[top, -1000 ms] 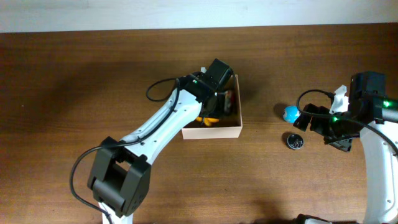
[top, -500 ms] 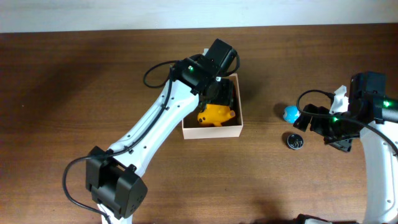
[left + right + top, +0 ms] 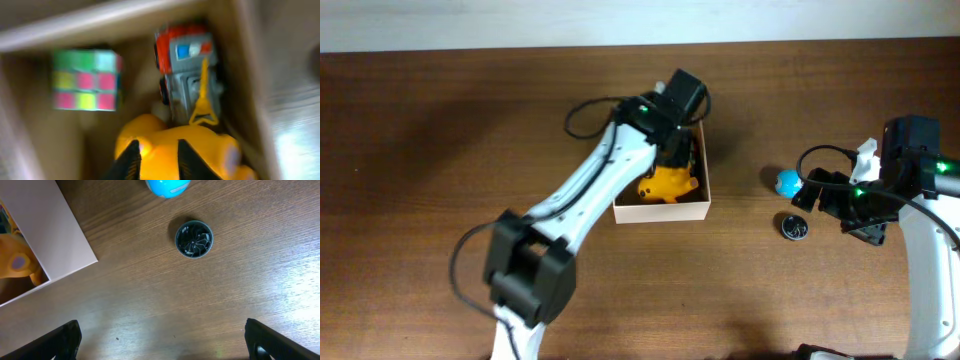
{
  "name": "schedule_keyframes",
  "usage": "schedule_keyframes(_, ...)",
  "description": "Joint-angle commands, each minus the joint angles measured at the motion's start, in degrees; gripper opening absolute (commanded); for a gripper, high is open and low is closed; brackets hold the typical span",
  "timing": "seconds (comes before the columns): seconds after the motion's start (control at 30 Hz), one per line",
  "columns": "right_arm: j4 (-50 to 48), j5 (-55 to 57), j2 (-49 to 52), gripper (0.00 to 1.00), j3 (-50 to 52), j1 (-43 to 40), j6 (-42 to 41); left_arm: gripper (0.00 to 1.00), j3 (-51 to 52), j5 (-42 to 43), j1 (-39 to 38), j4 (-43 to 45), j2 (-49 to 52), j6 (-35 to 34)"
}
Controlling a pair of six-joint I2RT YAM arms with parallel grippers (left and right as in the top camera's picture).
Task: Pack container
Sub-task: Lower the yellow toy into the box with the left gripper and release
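Note:
The container (image 3: pixel 660 212) is a cream-walled cardboard box at the table's middle, also in the right wrist view (image 3: pixel 50 235). A yellow toy (image 3: pixel 665 185) lies inside it. The left wrist view shows that toy (image 3: pixel 175 150), a colourful puzzle cube (image 3: pixel 86 80) and a red-and-grey toy truck (image 3: pixel 190 75) on the box's tan floor. My left gripper (image 3: pixel 157 160) hovers in the box just above the yellow toy, fingers slightly apart. My right gripper (image 3: pixel 160 340) is wide open and empty over bare table, near a black disc (image 3: pixel 194 239) and a blue ball (image 3: pixel 167 185).
The blue ball (image 3: pixel 787 182) and black disc (image 3: pixel 795 227) lie on the wood right of the box, just left of my right gripper (image 3: pixel 840 208). The left arm reaches diagonally from the front left over the box (image 3: pixel 675 140).
My left arm lifted off the yellow toy, which now lies uncovered in the box, and shifted slightly right. The right arm, ball and disc have not moved.

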State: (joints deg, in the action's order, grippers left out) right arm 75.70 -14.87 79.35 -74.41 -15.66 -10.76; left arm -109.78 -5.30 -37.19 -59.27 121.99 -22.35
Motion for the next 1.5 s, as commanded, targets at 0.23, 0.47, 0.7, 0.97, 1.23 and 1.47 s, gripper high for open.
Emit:
schedule_keyframes(0.23, -0.3, 0.1, -0.2, 0.99, -0.7, -0.1, -0.4, 0.20, -0.1, 2.6, -2.8, -4.4, 3.7, 0.1)
schedule_keyframes(0.47, -0.4, 0.1, -0.2, 0.99, -0.8, -0.1, -0.5, 0.23, 0.2, 2.5, -4.6, -3.8, 4.9, 0.1)
schedule_keyframes(0.7, -0.2, 0.1, -0.2, 0.99, -0.8, -0.1, -0.5, 0.24, -2.0, -1.3, -4.3, -5.3, 3.1, 0.1)
schedule_keyframes(0.97, -0.1, 0.1, -0.2, 0.99, -0.8, -0.1, -0.5, 0.32, -5.6, 0.7, -3.8, -12.1, -2.8, 0.1)
schedule_keyframes(1.23, -0.1, 0.1, -0.2, 0.99, -0.8, -0.1, -0.5, 0.36, 0.9, 1.7, -6.3, -10.2, -2.4, -1.7)
schedule_keyframes(1.47, -0.5, 0.1, -0.2, 0.99, -0.7, -0.1, -0.5, 0.37, 11.8, 4.1, -7.4, -1.4, -2.3, -2.5)
